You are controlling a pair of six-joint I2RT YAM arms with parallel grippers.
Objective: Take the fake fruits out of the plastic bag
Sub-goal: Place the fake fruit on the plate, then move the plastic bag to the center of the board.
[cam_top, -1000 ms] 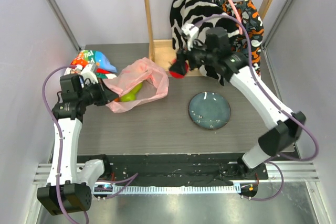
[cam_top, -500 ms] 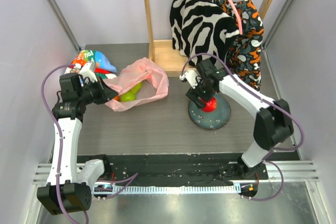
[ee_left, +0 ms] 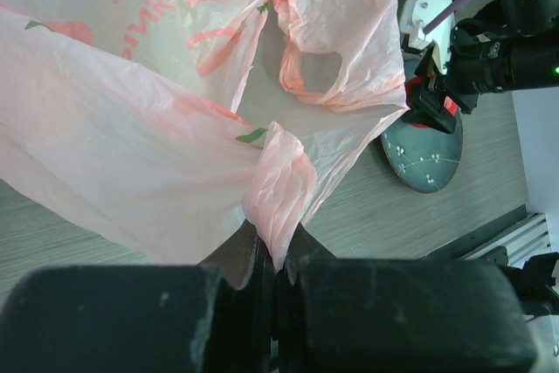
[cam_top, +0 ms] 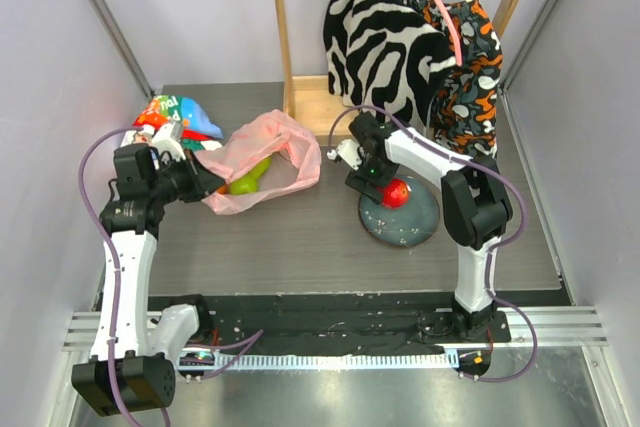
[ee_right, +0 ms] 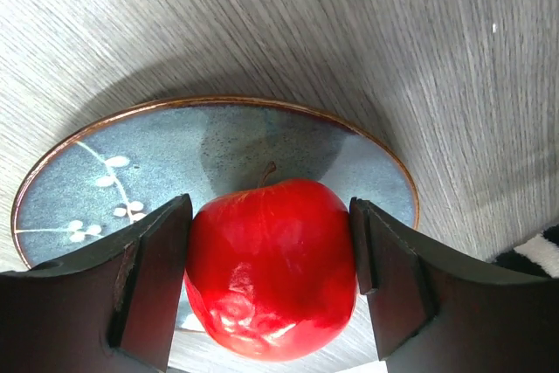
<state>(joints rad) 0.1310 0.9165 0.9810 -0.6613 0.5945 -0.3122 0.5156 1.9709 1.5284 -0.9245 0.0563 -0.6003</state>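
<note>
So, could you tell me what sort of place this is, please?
Probably a robot test booth: plain pale partition walls enclose a grey wood-grain table, with an aluminium mounting rail at its near edge and a zebra-print garment hung behind.

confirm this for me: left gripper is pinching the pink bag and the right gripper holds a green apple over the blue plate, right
Not quite. The apple in the right gripper is red, not green; the right wrist view shows it. The rest stands: the left gripper pinches the pink bag, and the apple is over the blue plate.
</note>
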